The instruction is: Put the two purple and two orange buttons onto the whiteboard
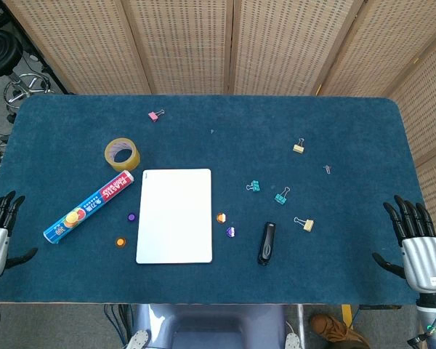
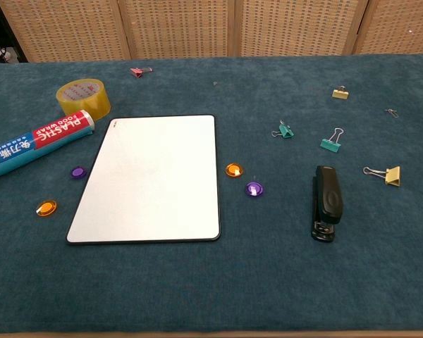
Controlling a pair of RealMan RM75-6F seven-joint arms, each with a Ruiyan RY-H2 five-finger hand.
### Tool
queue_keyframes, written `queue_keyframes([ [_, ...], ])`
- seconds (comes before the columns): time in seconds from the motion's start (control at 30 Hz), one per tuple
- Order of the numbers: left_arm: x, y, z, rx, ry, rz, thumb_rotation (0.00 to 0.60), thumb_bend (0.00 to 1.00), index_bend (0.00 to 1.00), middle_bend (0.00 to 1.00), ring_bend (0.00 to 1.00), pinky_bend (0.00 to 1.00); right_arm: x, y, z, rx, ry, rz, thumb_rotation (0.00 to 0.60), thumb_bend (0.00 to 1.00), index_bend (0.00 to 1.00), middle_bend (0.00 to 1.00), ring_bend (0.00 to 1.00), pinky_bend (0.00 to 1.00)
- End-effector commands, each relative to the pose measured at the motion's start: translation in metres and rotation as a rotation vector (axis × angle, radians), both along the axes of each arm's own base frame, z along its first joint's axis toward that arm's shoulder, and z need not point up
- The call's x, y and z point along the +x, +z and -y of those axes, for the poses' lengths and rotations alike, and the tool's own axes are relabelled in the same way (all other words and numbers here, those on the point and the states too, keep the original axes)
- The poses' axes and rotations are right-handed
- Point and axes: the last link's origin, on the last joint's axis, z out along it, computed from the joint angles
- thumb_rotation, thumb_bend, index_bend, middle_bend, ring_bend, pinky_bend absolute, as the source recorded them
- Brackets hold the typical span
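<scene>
Table cover [image 2: 197,296]: matt blue cloth, slightly fuzzy. Whiteboard [image 2: 151,176]: smooth, faint sheen. Buttons [image 2: 253,189]: glossy translucent plastic. Stapler [image 2: 326,201]: shiny black plastic. Right hand [image 1: 419,247]: silver shell, black fingers.

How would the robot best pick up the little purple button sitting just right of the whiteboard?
Probably from straight above, pinching the purple button across its round rim. It lies flat and low, apart from the orange button and whiteboard, so fingers fit either side.
</scene>
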Motion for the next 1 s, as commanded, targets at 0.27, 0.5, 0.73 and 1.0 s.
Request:
queue_keyframes([
  [0.27, -0.002, -0.003, -0.001, -0.017, 0.011, -0.006, 0.600, 0.05, 0.00, 0.00, 0.00, 0.00, -0.001, 0.000, -0.001, 0.008, -0.011, 0.001, 0.600, 0.00, 0.00, 0.00, 0.00, 0.00],
  [0.5, 0.005, -0.014, -0.005, -0.101, -0.011, 0.031, 0.600, 0.05, 0.00, 0.00, 0.00, 0.00, 0.000, -0.002, -0.001, 0.022, -0.014, 0.005, 0.600, 0.00, 0.00, 0.00, 0.00, 0.00],
  [0.73, 0.025, -0.034, -0.034, -0.235, -0.072, 0.042, 0.600, 0.09, 0.21, 0.00, 0.00, 0.00, -0.003, -0.006, 0.001, 0.042, -0.034, 0.005, 0.600, 0.00, 0.00, 0.00, 0.00, 0.00],
  [1.0, 0.056, -0.059, -0.078, -0.376, -0.137, 0.043, 0.600, 0.23, 0.32, 0.00, 0.00, 0.00, -0.006, -0.005, 0.002, 0.046, -0.051, 0.015, 0.600, 0.00, 0.00, 0.00, 0.00, 0.00],
])
